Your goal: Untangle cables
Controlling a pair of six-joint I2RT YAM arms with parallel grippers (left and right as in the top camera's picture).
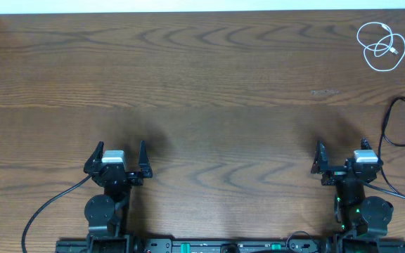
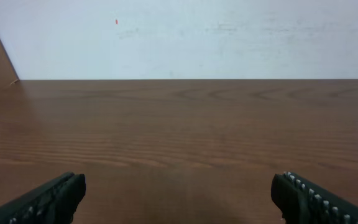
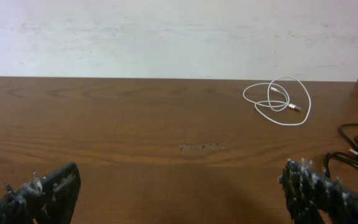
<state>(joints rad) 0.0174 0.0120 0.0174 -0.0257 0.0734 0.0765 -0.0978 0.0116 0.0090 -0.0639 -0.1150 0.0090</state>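
Overhead | left pincer (image 1: 121, 147), right pincer (image 1: 342, 145) spread wide | white cable (image 1: 380, 46) far-right corner | black cable (image 1: 386, 124) right edge

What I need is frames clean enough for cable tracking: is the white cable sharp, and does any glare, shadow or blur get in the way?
Overhead: even light, no glare; the white cable reads crisp on the dark table, with faint soft shadows by the left gripper and right gripper. Right wrist: cable sharp, the near fingers slightly soft. Left wrist: no cable in view.
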